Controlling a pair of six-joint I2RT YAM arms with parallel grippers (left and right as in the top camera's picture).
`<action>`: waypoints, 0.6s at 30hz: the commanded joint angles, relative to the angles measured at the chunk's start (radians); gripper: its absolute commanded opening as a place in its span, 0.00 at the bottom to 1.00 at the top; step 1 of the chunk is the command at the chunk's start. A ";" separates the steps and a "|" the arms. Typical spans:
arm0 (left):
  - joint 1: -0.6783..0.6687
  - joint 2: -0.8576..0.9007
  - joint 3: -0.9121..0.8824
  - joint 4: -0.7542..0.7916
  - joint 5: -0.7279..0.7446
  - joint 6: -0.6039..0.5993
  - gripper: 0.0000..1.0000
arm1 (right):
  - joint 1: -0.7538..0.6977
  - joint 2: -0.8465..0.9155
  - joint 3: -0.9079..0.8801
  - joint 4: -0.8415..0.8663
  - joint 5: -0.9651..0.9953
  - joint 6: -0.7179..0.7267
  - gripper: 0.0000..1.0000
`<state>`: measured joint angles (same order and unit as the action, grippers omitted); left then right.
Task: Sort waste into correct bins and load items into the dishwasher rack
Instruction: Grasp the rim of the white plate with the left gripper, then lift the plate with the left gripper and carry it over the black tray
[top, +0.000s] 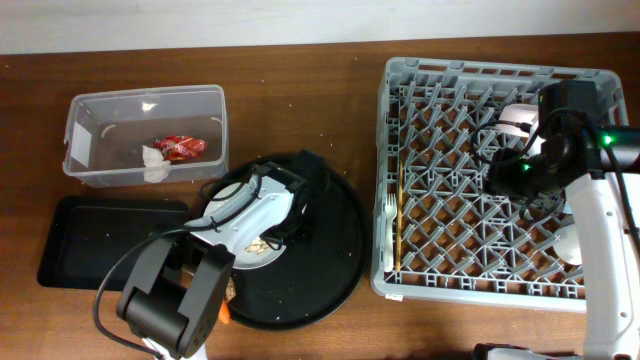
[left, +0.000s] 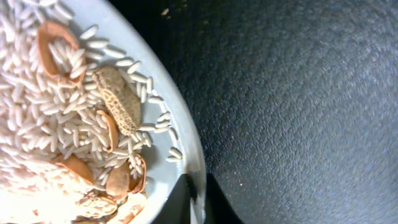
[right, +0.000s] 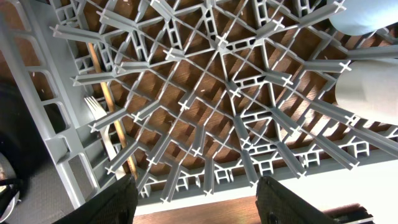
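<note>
While the tub (top: 90, 110) holds wrapper (top: 181, 147) and tissue (top: 154, 165), the rack (top: 480, 70) holds chopsticks (top: 399, 215).

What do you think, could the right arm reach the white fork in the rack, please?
Probably yes: the right gripper hangs open above the dishwasher rack, and the white fork lies uncovered beside the chopsticks.

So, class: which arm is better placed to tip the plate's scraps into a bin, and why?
Left. Its jaws grip the white plate rim, near the rectangular black tray; the right arm's jaws hang open over the rack.
</note>
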<state>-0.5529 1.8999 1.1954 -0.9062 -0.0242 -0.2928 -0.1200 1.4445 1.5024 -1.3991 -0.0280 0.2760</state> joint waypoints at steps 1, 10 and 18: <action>-0.003 0.034 -0.005 -0.009 0.007 -0.009 0.01 | -0.007 -0.008 0.011 0.000 -0.006 -0.007 0.65; -0.003 0.034 0.184 -0.214 -0.079 -0.006 0.01 | -0.006 -0.008 0.011 0.000 -0.005 -0.008 0.65; -0.003 0.034 0.256 -0.324 -0.124 -0.062 0.01 | -0.007 -0.008 0.011 0.000 -0.005 -0.010 0.65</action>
<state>-0.5571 1.9244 1.4277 -1.1931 -0.0872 -0.2943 -0.1200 1.4445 1.5024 -1.3994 -0.0280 0.2764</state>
